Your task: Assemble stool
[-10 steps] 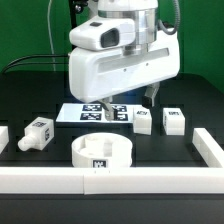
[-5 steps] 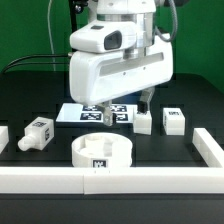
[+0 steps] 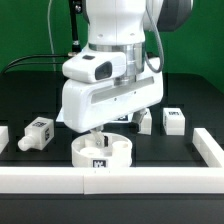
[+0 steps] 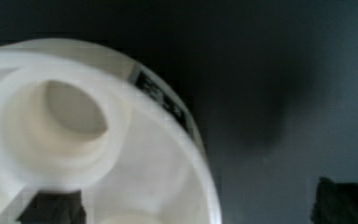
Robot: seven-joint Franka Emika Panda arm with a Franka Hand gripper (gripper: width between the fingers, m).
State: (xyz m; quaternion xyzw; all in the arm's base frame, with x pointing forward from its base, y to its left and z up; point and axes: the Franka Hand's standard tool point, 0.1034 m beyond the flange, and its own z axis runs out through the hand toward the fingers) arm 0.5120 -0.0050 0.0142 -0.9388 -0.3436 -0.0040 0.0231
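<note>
The stool's round white seat (image 3: 100, 152) lies near the front rail, a tag on its side wall. My gripper (image 3: 101, 134) hangs low right over it, its white body just above the seat's back part. In the wrist view the seat (image 4: 87, 130) fills about the left half of the picture, with a socket recess (image 4: 69, 108) showing. The gripper (image 4: 197, 205) is open. One dark fingertip (image 4: 51, 206) is over the seat and the other stands outside its rim, so the seat's wall lies between them. One leg (image 3: 38, 131) lies at the exterior view's left, and two legs (image 3: 145, 121) (image 3: 174, 120) at its right.
White border rails run along the front (image 3: 120, 181), the exterior view's right (image 3: 208, 146) and its left (image 3: 3, 135). The marker board is almost wholly hidden behind the gripper body. Black cables hang at the back.
The arm has come forward and down from above the marker board to the seat. The seat and the legs have not moved.
</note>
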